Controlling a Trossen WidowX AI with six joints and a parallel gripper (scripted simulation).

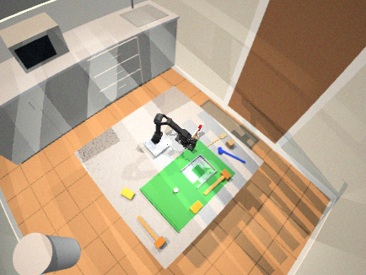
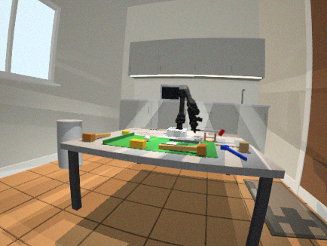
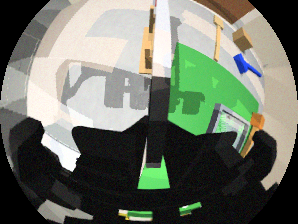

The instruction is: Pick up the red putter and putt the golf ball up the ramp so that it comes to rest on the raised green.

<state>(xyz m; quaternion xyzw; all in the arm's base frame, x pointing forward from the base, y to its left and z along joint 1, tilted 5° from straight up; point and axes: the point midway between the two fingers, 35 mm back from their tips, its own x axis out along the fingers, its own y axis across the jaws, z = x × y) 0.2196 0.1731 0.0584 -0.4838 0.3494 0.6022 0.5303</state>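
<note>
With the tool [image 1: 193, 142] clamped on the red putter [image 1: 196, 132] shaft, lift it level, then swing toward the golf ball [image 1: 176, 190] at 6 o'clock.

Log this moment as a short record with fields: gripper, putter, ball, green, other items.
gripper: black parallel-jaw gripper shut on the putter's shaft
putter: red-headed putter, head pointing away from the arm base
ball: small white golf ball resting on the flat green mat
green: raised green with grey frame, no ball on it
other items: blue hammer, wooden mallets, yellow blocks
</note>
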